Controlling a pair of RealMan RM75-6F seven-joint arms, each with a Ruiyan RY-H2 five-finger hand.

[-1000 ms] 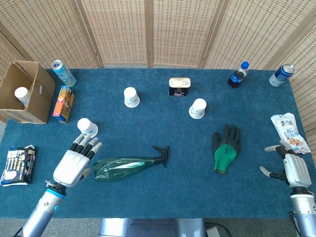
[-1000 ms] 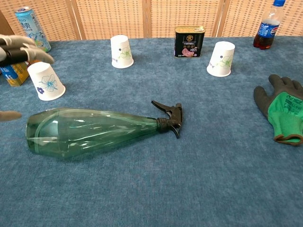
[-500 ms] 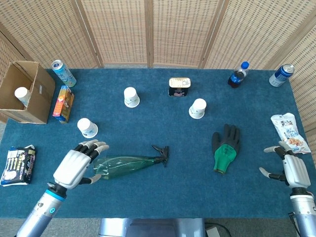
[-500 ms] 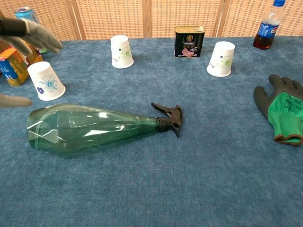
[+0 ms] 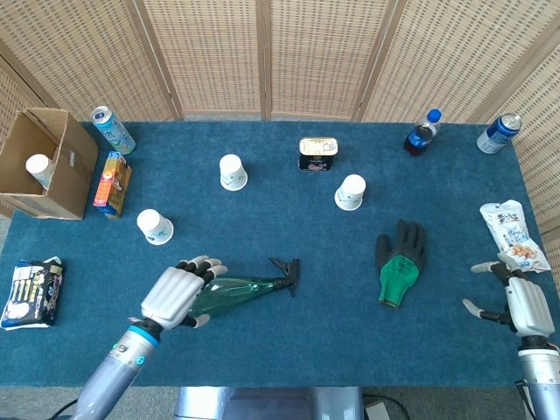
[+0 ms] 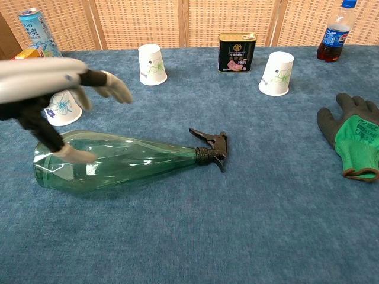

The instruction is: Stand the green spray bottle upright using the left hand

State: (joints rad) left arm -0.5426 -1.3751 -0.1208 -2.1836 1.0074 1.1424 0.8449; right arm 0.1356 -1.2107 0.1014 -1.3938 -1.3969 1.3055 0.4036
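The green spray bottle (image 6: 130,160) lies on its side on the blue table, with its black trigger head (image 6: 212,145) pointing right and its wide base at the left. In the head view the bottle (image 5: 249,288) shows to the right of my left hand (image 5: 178,294), which covers its base. My left hand (image 6: 50,89) hovers over the base with fingers spread, and its thumb is above the bottle's side. My right hand (image 5: 523,304) rests open at the table's right edge, far from the bottle.
White paper cups (image 5: 155,226) (image 5: 232,171) (image 5: 350,192) stand upside down behind the bottle. A dark tin (image 5: 317,153), a cola bottle (image 5: 423,132), two cans (image 5: 112,129) (image 5: 500,133), a juice carton (image 5: 112,183), a cardboard box (image 5: 39,162), a green glove (image 5: 401,262) and snack packs (image 5: 511,233) (image 5: 31,292) lie around.
My left hand has moved right, from beside the bottle's base to over it, and its thumb is now above the bottle. The bottle has shifted slightly. The right hand stays put.
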